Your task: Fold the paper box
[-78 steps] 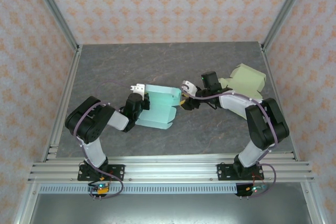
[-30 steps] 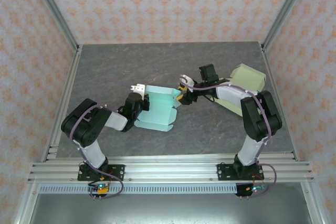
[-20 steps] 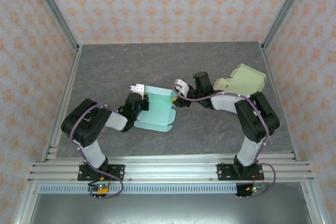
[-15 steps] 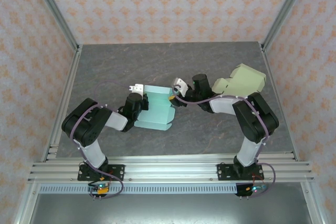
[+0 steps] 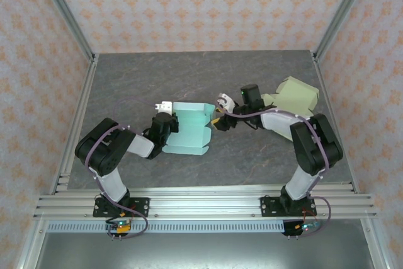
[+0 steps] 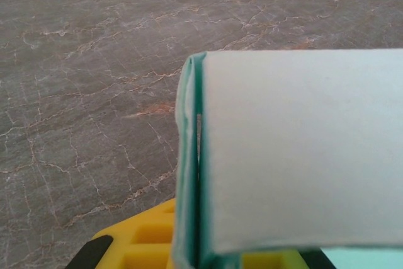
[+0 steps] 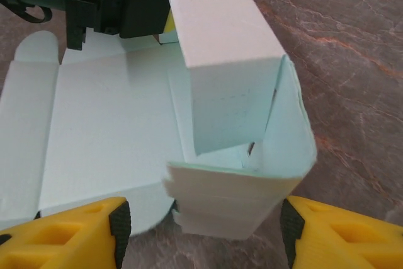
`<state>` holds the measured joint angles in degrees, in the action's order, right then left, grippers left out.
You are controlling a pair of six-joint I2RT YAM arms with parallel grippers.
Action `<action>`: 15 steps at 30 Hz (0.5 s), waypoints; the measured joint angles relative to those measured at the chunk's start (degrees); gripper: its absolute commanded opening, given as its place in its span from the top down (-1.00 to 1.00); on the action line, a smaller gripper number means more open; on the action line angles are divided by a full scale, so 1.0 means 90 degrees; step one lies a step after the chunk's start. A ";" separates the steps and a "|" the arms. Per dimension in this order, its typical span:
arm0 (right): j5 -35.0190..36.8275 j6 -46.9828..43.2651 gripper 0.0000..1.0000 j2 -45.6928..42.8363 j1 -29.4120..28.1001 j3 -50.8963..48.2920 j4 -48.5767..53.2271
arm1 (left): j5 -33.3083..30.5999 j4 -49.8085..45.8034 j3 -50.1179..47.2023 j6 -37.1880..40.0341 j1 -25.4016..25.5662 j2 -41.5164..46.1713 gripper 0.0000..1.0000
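mid-fold: the left gripper [image 5: 169,118] pinches the paper box [image 5: 189,130] at 9 o'clock, the right gripper [image 5: 217,121] hovers with jaws spread around its 3 o'clock end flap [image 7: 239,203], which likely needs tucking inward next.

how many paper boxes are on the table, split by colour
mint paper box: 1
pale yellow paper box: 1
total: 2

Mint paper box [image 5: 189,131] (grey-veined table [image 5: 189,80])
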<state>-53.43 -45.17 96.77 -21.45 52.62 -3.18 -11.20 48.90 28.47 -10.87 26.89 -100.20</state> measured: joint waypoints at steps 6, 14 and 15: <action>-0.0121 -0.0578 -0.26 -0.0015 0.0087 0.0466 0.0852 | 0.0007 0.0100 0.0000 0.0000 0.0000 -0.0051 1.00; -0.0039 -0.1236 -0.21 0.0457 -0.0010 0.0933 0.1246 | 0.0007 0.0170 0.0000 0.0002 -0.0007 -0.0092 1.00; -0.0017 -0.1326 -0.21 0.0508 -0.0027 0.0974 0.1319 | 0.0027 0.0180 0.0000 0.0002 -0.0005 -0.0095 1.00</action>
<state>-53.58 -57.10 101.34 -21.69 61.39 8.69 -10.96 50.52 28.47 -10.85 26.85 -101.06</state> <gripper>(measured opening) 0.608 0.103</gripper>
